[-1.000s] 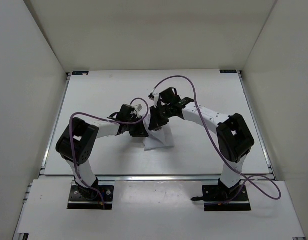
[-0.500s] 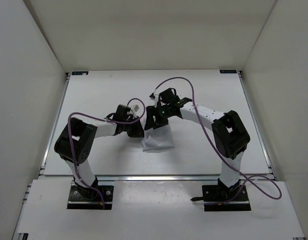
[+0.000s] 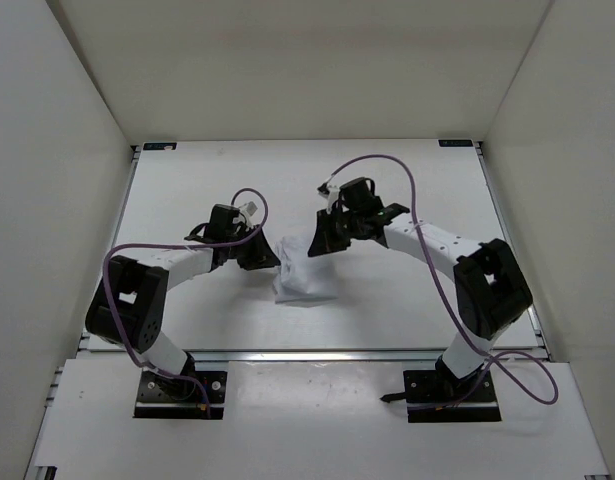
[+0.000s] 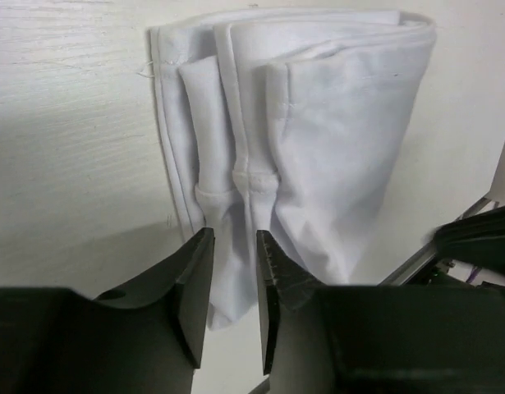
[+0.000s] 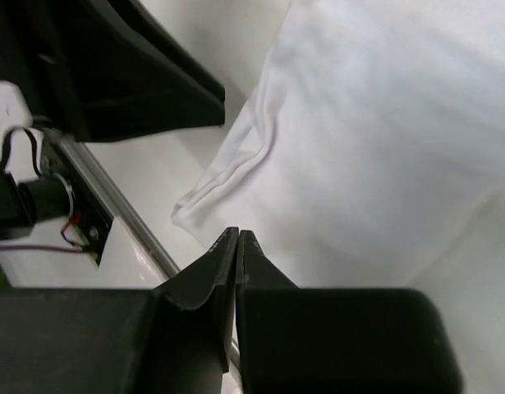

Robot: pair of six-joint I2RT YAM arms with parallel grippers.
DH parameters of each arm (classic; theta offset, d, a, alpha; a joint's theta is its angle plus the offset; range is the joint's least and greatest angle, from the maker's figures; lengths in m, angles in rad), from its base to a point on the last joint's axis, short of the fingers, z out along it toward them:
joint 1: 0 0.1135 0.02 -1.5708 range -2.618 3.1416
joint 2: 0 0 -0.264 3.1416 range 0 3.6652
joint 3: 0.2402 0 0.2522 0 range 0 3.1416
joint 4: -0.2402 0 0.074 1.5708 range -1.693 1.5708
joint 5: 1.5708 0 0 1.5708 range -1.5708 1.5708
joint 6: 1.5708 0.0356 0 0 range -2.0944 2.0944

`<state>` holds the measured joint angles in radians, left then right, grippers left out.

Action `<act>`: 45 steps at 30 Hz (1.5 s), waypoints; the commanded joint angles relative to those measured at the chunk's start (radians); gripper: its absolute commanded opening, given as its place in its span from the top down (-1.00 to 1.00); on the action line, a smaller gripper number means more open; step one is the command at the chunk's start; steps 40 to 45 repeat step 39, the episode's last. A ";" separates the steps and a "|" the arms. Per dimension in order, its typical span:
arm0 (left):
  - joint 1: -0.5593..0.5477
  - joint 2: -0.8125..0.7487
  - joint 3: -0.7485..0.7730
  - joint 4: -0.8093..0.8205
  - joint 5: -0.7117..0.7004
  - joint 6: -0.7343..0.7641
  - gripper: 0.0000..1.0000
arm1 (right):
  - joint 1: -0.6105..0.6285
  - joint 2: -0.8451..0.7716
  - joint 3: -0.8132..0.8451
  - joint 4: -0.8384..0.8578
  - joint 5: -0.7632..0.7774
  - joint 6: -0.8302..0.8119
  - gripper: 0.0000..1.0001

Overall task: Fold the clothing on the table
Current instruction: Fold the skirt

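The clothing (image 3: 305, 272) is a small white piece lying in a folded bundle mid-table (image 3: 187, 190), between the two grippers. The left wrist view shows its stacked layers and hems (image 4: 318, 123) just ahead of my left gripper (image 4: 234, 246). The jaws stand a narrow gap apart with fabric showing beyond the gap, none pinched. From above, the left gripper (image 3: 270, 258) sits at the clothing's left edge. My right gripper (image 3: 317, 246) hovers at the upper right corner. In its wrist view the right gripper (image 5: 237, 236) is shut on nothing, above the cloth (image 5: 383, 148).
White upright walls stand on three sides. An aluminium rail (image 3: 307, 352) runs along the table's near edge and others run down its sides. Purple cables (image 3: 387, 165) loop above both arms. The left arm's black body (image 5: 112, 82) shows close by in the right wrist view.
Both grippers have drawn apart from above the clothing, the left one leftward, the right one rightward. The clothing now lies uncovered as a folded bundle.
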<state>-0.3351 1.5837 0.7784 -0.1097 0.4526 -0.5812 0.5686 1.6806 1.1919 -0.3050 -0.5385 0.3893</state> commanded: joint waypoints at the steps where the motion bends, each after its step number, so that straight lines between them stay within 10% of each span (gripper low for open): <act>1: 0.028 -0.074 0.015 -0.051 -0.005 0.012 0.22 | 0.071 0.065 -0.009 0.058 -0.056 0.017 1.00; 16: 0.093 -0.176 0.070 -0.269 -0.124 0.168 -0.14 | 0.185 0.259 0.181 0.041 -0.138 0.013 0.97; 22: 0.077 -0.171 0.151 -0.378 -0.245 0.283 -0.76 | 0.021 0.064 0.198 0.026 -0.115 0.020 0.31; 28: 0.057 -0.192 0.170 -0.410 -0.344 0.313 -0.97 | -0.212 -0.178 0.025 -0.014 0.032 -0.049 -0.18; 37: -0.010 -0.203 0.111 -0.436 -0.425 0.288 -0.98 | -0.499 -0.367 -0.296 -0.115 0.104 -0.156 -0.26; 45: -0.021 -0.212 0.088 -0.444 -0.434 0.273 -0.98 | -0.516 -0.401 -0.345 -0.094 0.109 -0.164 -0.37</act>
